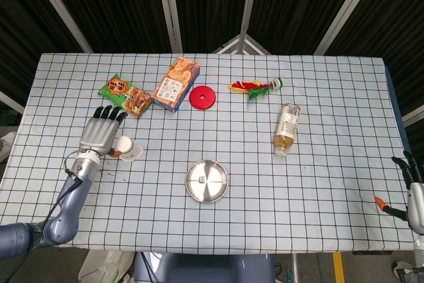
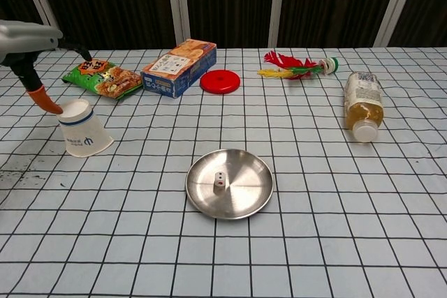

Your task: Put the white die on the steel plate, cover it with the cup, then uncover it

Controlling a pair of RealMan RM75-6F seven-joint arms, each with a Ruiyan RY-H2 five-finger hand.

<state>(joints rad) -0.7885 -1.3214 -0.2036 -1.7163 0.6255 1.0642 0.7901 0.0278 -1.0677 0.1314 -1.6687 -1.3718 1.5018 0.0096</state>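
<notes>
**White die on the steel plate, cup upside down to the side**

The white die sits on the steel plate, a little left of the plate's centre, uncovered. The plate rests on the checked worktop near its front middle. The paper cup stands upside down between 9 and 10 o'clock from the plate, well apart from it, its mouth on the worktop.

The left hand hovers just beside the cup on its far-left side, fingers spread and pointing away from the robot, grasping nothing; in the chest view an orange fingertip is at the cup's base, and whether it touches cannot be told. The right hand is at the worktop's right edge, near 4 o'clock from the plate, fingers apart and released.

Along the far side, from 10 to 2 o'clock of the plate: a green snack packet, an orange biscuit box, a red disc, and a red-and-yellow feathered toy. A drink bottle lies on its side at 2 o'clock.
</notes>
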